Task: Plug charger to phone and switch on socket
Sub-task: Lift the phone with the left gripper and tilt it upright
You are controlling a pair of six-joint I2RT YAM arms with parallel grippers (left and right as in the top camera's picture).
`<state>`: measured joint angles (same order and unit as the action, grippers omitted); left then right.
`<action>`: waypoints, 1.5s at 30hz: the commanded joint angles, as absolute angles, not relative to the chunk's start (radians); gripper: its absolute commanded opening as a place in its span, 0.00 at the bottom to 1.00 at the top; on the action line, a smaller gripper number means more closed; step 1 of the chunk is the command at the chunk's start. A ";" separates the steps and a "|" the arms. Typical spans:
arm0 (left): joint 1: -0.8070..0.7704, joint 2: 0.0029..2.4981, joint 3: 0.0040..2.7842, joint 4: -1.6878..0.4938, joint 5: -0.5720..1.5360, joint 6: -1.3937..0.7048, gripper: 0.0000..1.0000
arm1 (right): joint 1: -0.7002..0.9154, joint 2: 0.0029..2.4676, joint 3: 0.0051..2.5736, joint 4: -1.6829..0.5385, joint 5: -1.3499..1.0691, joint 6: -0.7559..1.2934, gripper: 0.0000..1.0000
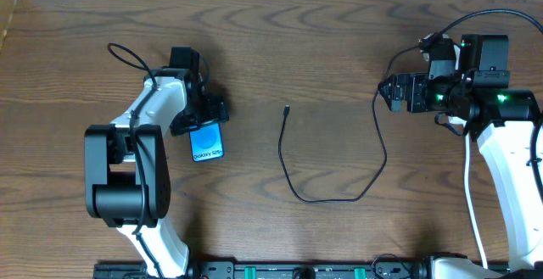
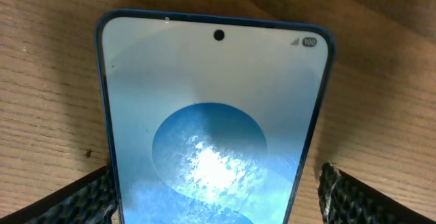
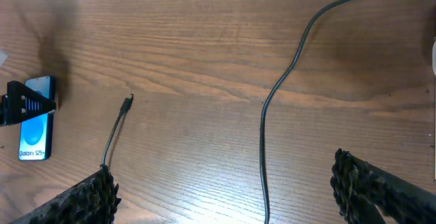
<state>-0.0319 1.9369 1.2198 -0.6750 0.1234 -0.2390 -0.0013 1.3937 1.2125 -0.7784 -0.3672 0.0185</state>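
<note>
You are straddling the phone (image 2: 211, 101) with the left gripper (image 2: 215, 183), fingers (image 2: 75, 200) apart along its edges, probably to steady it on the table (image 1: 339, 41); the right gripper (image 3: 221, 176) is hovering spread above the charger cable (image 3: 272, 101).

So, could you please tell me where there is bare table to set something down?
Bare wood lies between the slim blue-screened smartphone and the thin black charger cable, inside the cable's loop, and along the far edge between both arms. It is crowded around the left gripper at the phone and the right gripper.
</note>
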 commanded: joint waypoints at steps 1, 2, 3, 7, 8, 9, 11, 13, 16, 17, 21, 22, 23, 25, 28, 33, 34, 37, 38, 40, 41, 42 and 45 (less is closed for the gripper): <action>-0.031 1.953 1.172 -0.680 0.112 -0.242 0.95 | 0.015 1.393 1.229 -0.779 -0.369 0.029 0.99; -0.031 1.953 1.167 -0.683 0.111 -0.242 0.95 | 0.015 1.393 1.229 -0.780 -0.369 0.029 0.99; -0.031 1.953 1.162 -0.686 0.111 -0.241 0.95 | 0.015 1.393 1.229 -0.780 -0.369 0.029 0.99; -0.031 1.953 1.130 -0.696 0.097 -0.225 0.95 | 0.015 1.393 1.229 -0.783 -0.369 0.029 0.99; -0.031 1.953 1.122 -0.697 0.096 -0.213 0.95 | 0.015 1.393 1.229 -0.783 -0.369 0.029 0.99; -0.031 1.953 1.116 -0.697 0.096 -0.202 0.95 | 0.015 1.393 1.229 -0.783 -0.369 0.029 0.99; -0.031 1.953 1.106 -0.697 0.096 -0.183 0.95 | 0.015 1.393 1.229 -0.783 -0.369 0.029 0.99; -0.031 1.953 1.103 -0.698 0.096 -0.163 0.95 | 0.015 1.393 1.229 -0.783 -0.369 0.029 0.99; -0.030 1.953 1.103 -0.702 0.096 -0.131 0.95 | 0.015 1.393 1.229 -0.782 -0.369 0.029 0.99; -0.030 1.953 1.103 -0.703 0.096 -0.132 0.95 | 0.015 1.393 1.229 -0.782 -0.369 0.029 0.99; -0.043 1.953 1.103 -0.718 0.097 -0.169 0.94 | 0.015 1.393 1.229 -0.783 -0.369 0.029 0.99; -0.049 1.953 1.103 -0.718 0.096 -0.178 0.94 | 0.015 1.393 1.229 -0.782 -0.369 0.029 0.99; -0.058 1.953 1.103 -0.717 0.096 -0.185 0.94 | 0.015 1.393 1.229 -0.782 -0.369 0.029 0.99; -0.071 1.953 1.103 -0.720 0.096 -0.210 0.93 | 0.015 1.393 1.229 -0.783 -0.369 0.029 0.99; -0.075 1.953 1.103 -0.724 0.096 -0.243 0.90 | 0.015 1.393 1.229 -0.790 -0.369 0.029 0.99; -0.076 1.953 1.103 -0.724 0.097 -0.273 0.82 | 0.015 1.393 1.229 -0.794 -0.369 0.029 0.99; -0.076 1.953 1.103 -0.724 0.096 -0.272 0.80 | 0.015 1.393 1.229 -0.793 -0.369 0.029 0.99; -0.075 1.953 1.103 -0.720 0.096 -0.272 0.74 | 0.015 1.393 1.229 -0.794 -0.369 0.029 0.99; -0.075 1.953 1.103 -0.716 0.096 -0.272 0.73 | 0.015 1.393 1.229 -0.794 -0.369 0.029 0.99; -0.075 1.952 1.105 -0.708 0.096 -0.272 0.72 | 0.015 1.393 1.229 -0.793 -0.369 0.029 0.99; -0.075 1.952 1.113 -0.709 0.097 -0.272 0.72 | 0.015 1.393 1.229 -0.793 -0.369 0.029 0.99; -0.075 1.952 1.118 -0.712 0.097 -0.272 0.72 | 0.015 1.393 1.229 -0.793 -0.369 0.029 0.99; -0.075 1.943 1.174 -0.760 0.097 -0.272 0.72 | 0.015 1.393 1.229 -0.793 -0.369 0.030 0.99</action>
